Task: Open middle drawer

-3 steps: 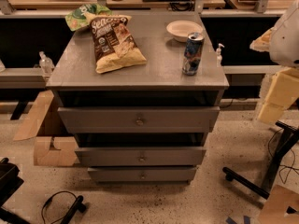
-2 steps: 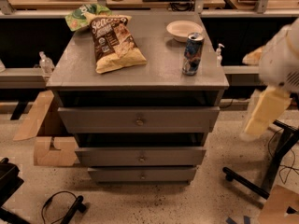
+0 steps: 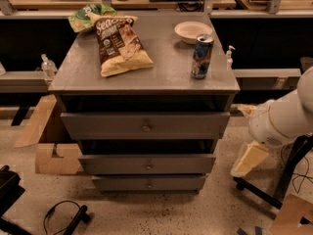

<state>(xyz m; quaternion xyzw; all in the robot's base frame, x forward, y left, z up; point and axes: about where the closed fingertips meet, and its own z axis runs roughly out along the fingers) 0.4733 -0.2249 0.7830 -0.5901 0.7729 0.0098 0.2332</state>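
My gripper (image 3: 249,159) is hanging low to the right of the cabinet (image 3: 166,70), well apart from the middle drawer (image 3: 112,164). It is open and empty.

The single camera looks down from above and in front of the grey three-drawer metal cabinet (image 3: 186,126), squarely facing its drawer fronts from a middling distance. Its top surface (image 3: 166,65) and the speckled floor (image 3: 146,214) both show. The cream gripper (image 3: 249,159) hangs low at the right.
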